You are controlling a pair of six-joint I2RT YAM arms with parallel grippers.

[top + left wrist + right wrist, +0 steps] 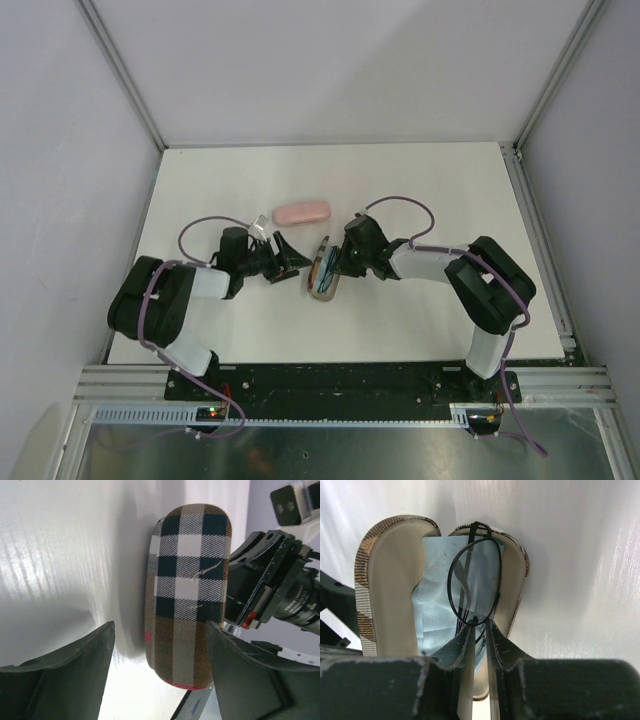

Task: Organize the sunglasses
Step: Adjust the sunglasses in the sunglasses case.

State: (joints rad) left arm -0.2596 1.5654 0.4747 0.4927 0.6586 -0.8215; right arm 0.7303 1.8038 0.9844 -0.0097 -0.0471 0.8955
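A checkered case (322,288) lies open mid-table, a light blue cloth (435,610) in its cream lining. Dark wire sunglasses (472,580) with round clear lenses stand over the cloth inside the case (390,580). My right gripper (480,622) is shut on their rim at the lower edge of one lens. From the left, my left gripper (160,630) stands open around the raised lid's plaid outside (190,580). That lid lies against the right finger (250,680), with a gap to the left finger (60,675). In the top view the two grippers (292,262) (338,262) flank the case.
A pink oblong case (302,212) lies closed behind the two grippers. My right arm's wrist (280,595) shows just beyond the plaid lid in the left wrist view. White tabletop (450,190) extends to the back and right, bounded by metal rails.
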